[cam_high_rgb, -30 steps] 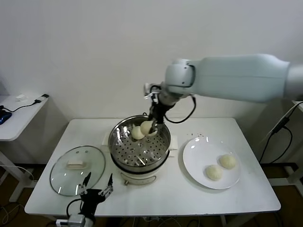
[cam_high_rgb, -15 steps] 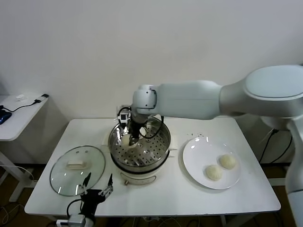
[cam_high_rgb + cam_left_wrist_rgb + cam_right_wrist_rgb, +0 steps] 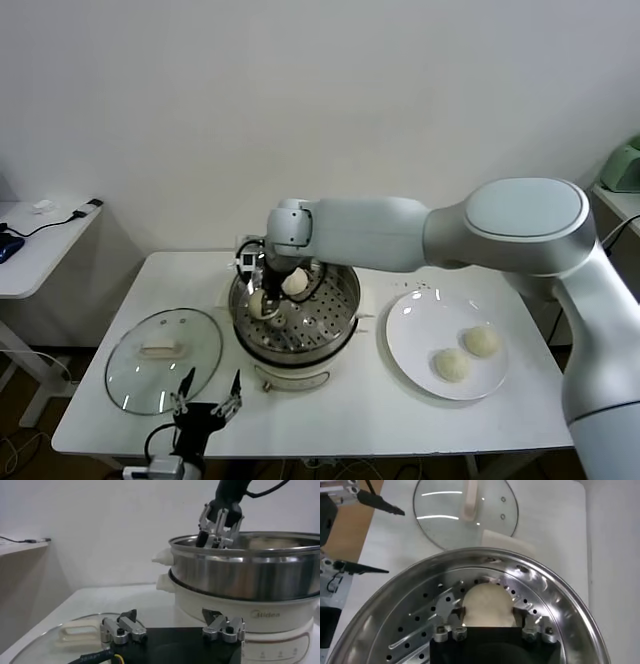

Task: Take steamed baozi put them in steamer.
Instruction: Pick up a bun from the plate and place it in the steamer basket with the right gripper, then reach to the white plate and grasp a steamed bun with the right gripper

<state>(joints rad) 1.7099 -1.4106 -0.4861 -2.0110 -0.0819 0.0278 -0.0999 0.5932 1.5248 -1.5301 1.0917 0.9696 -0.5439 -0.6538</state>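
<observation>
Two baozi (image 3: 451,365) (image 3: 481,341) lie on the white plate (image 3: 415,315). The steamer (image 3: 300,347) stands mid-table, and one baozi (image 3: 296,283) rests free at the back of its perforated tray. My right gripper (image 3: 266,306) reaches down into the steamer's left side, opening around another baozi (image 3: 487,602) that sits low on the tray (image 3: 420,625). A finger (image 3: 457,614) stands at each flank of it. This gripper also shows over the pot rim in the left wrist view (image 3: 219,527). My left gripper (image 3: 205,408) hangs open and empty at the table's front edge.
The glass lid (image 3: 165,355) lies flat left of the steamer, just ahead of my left gripper (image 3: 172,626). A white side table (image 3: 40,240) with cables stands far left. The wall is close behind the table.
My right gripper has carried the baozi from above the steamer's back rim down and to the left, onto the tray. The left arm has not moved.
</observation>
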